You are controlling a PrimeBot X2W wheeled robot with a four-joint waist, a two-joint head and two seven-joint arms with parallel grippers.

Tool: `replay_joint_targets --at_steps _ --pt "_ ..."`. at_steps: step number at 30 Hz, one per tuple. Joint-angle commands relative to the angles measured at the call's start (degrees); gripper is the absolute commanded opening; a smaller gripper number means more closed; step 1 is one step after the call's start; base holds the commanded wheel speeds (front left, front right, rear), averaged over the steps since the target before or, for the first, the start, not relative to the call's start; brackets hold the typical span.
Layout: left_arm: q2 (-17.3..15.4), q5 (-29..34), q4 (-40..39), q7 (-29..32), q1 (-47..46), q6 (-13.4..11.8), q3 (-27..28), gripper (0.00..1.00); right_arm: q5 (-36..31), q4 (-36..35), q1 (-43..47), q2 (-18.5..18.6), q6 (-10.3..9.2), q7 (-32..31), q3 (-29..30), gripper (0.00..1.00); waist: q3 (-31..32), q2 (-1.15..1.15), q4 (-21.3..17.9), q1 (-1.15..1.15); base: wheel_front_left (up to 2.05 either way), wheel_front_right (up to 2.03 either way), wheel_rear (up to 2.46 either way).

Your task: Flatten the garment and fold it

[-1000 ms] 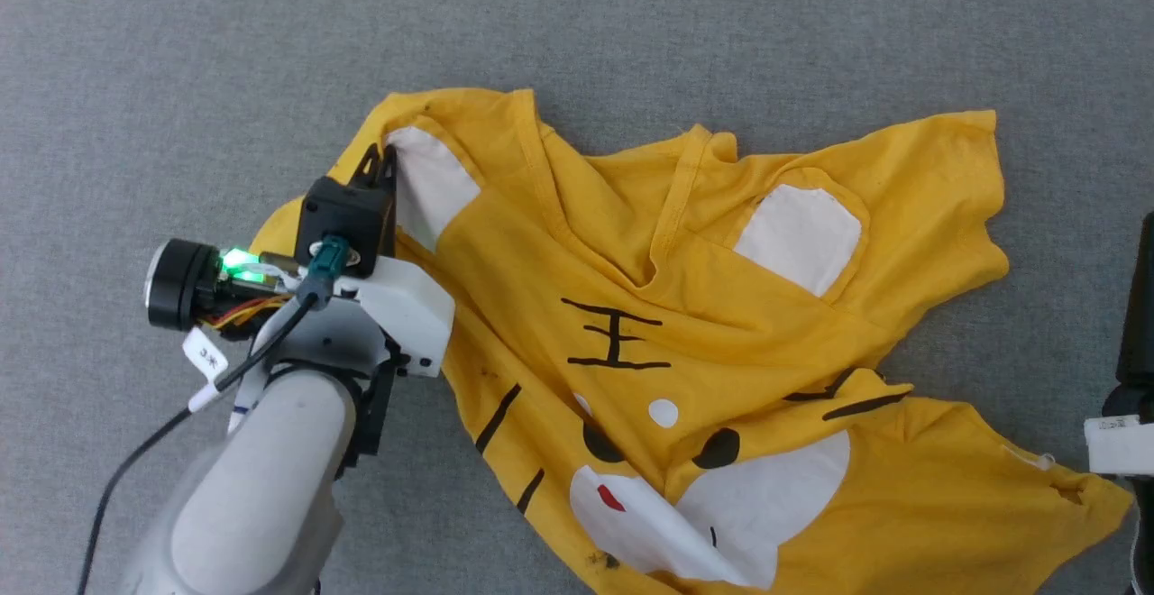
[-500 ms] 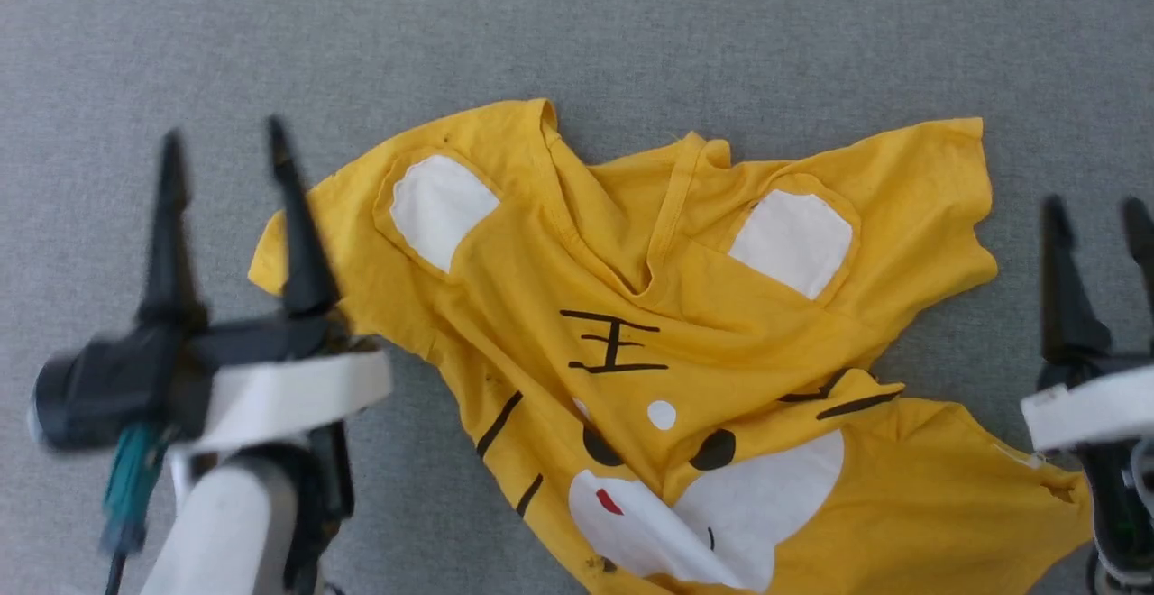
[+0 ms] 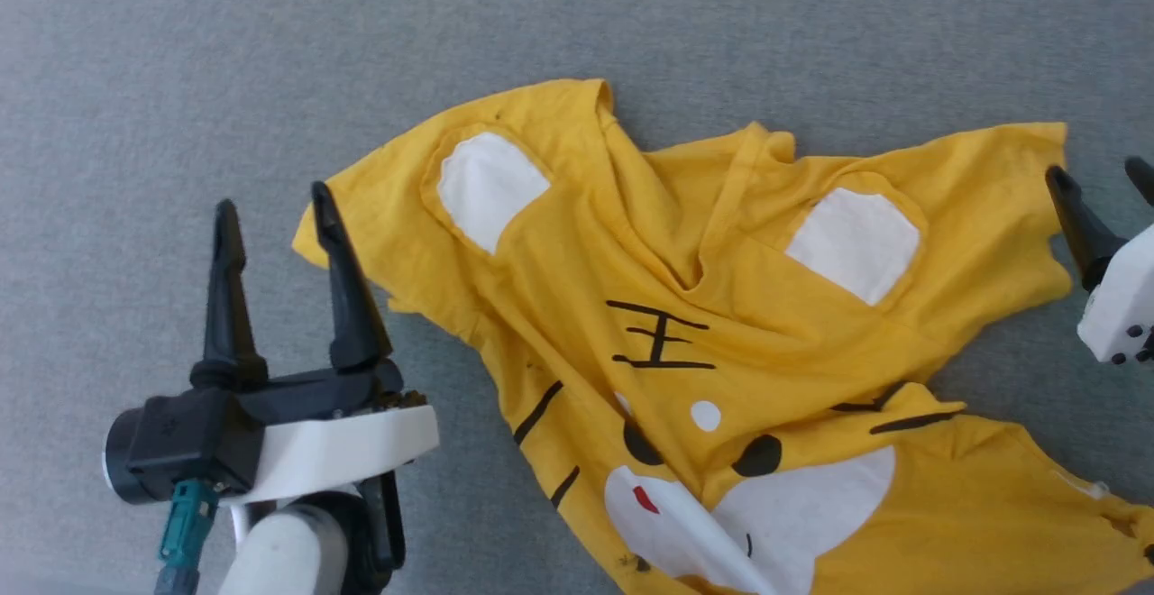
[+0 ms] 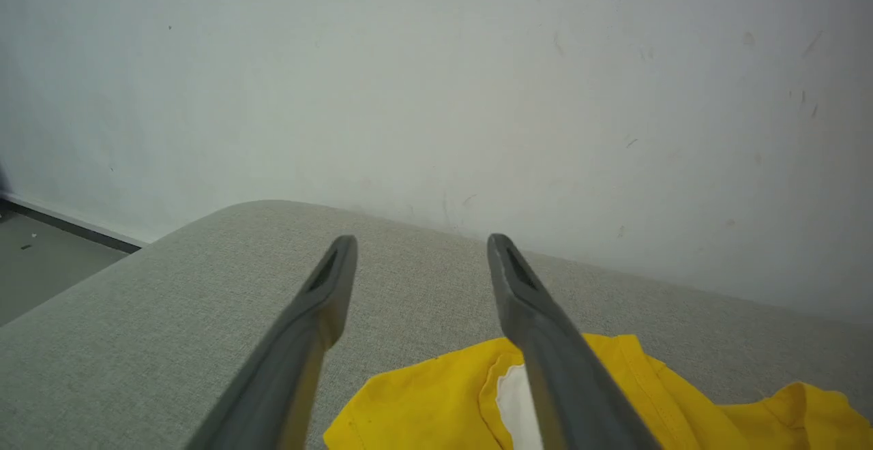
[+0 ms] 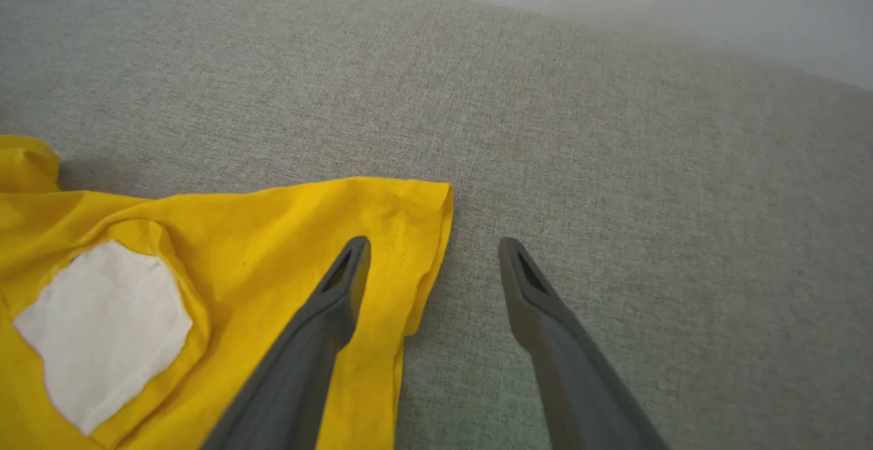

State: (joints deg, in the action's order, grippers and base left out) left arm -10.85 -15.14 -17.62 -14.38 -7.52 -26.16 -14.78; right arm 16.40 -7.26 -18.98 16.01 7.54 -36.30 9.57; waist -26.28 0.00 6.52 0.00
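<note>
1. Grey woven surface point(image 3: 631, 18) below a pale wall point(image 4: 436, 95) carries the yellow T-shirt point(image 3: 721, 306), crumpled, print up, between both grippers.
2. Risk: pinching a doubled fold would likely drag wrinkles sideways instead of flattening them.
3. Pose: left gripper point(image 3: 271, 198) hovers beside one sleeve, fingers spread and empty; right gripper point(image 3: 1096, 168) is poised over the opposite sleeve's edge, likewise spread.

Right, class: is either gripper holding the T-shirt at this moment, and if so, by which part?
Nothing is held. The left gripper and the right gripper are both open, gripping nothing; the garment lies loose on the grey surface.
</note>
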Motion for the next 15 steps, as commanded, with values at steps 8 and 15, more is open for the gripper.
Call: replay_joint_targets --at_steps 8,15 --pt "1.8 -0.1 1.7 -0.6 -1.1 1.5 -0.5 1.0 -1.7 6.3 -2.9 1.1 -0.05 -6.7 -0.4 1.0 -1.7 0.0 3.9 0.0 0.0 0.0 0.0" --pt "2.6 -0.1 2.3 -0.6 -1.1 2.4 0.1 1.0 1.0 9.2 -3.5 0.9 -0.05 -11.2 -2.0 0.44 -1.9 0.0 4.8 0.0 0.0 0.0 0.0"
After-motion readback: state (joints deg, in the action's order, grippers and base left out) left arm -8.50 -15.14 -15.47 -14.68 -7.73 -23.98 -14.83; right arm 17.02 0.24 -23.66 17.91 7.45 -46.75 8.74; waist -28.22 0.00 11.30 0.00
